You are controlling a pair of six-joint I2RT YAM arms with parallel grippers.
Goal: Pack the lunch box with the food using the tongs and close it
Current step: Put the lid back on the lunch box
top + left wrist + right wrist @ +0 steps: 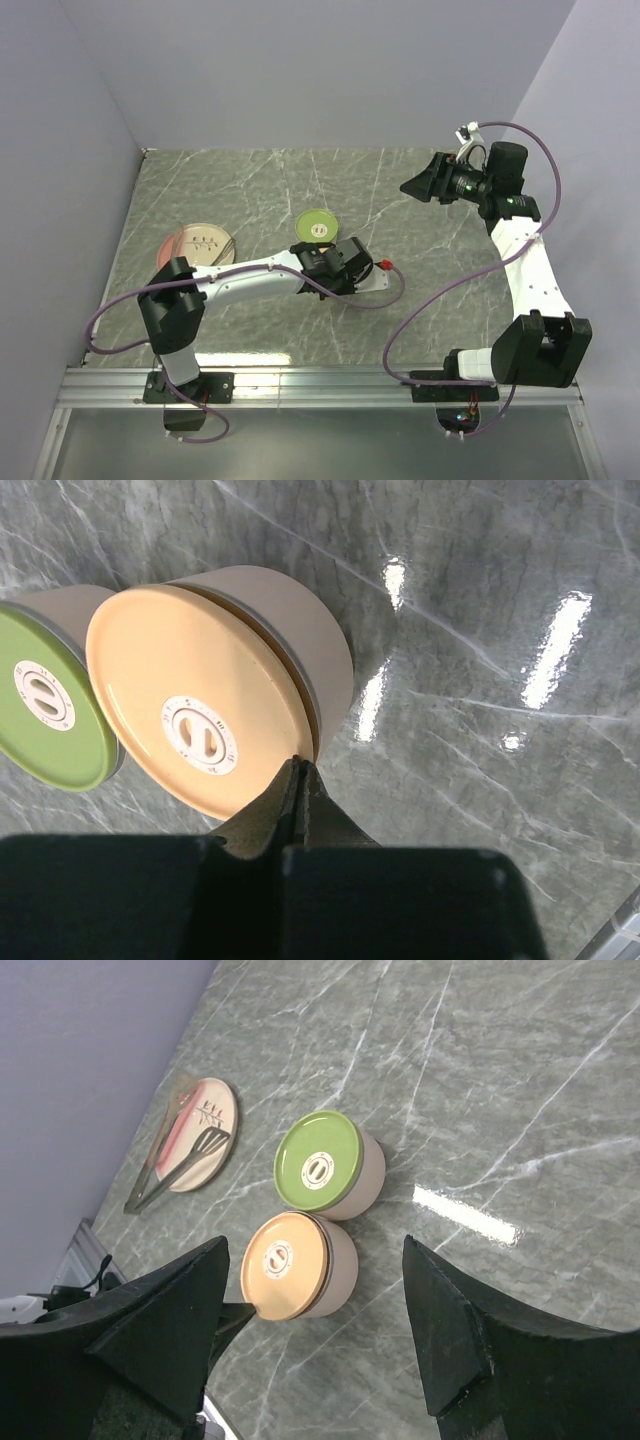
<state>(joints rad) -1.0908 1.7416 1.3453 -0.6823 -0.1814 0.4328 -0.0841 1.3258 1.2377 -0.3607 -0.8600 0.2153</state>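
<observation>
The lunch box is two round beige tins standing side by side, both lidded. In the left wrist view the pale orange lid (195, 705) fills the middle and the green lid (45, 695) sits at the left edge. My left gripper (300, 765) is shut, with nothing between its fingers, and its tips touch the orange lid's rim. From the top view the left gripper (325, 265) hides the orange tin; the green tin (317, 224) shows just beyond it. My right gripper (316, 1245) hangs open, high up to the right of the orange tin (295, 1265) and green tin (325, 1160). The tongs (170, 1160) lie across the pink plate. No food shows.
The pink plate (200, 243) lies left of the tins, close to the left wall. The right gripper (425, 185) is raised at the back right. Lavender-grey walls close the table at the back and on both sides. A metal rail (320, 385) runs along the near edge.
</observation>
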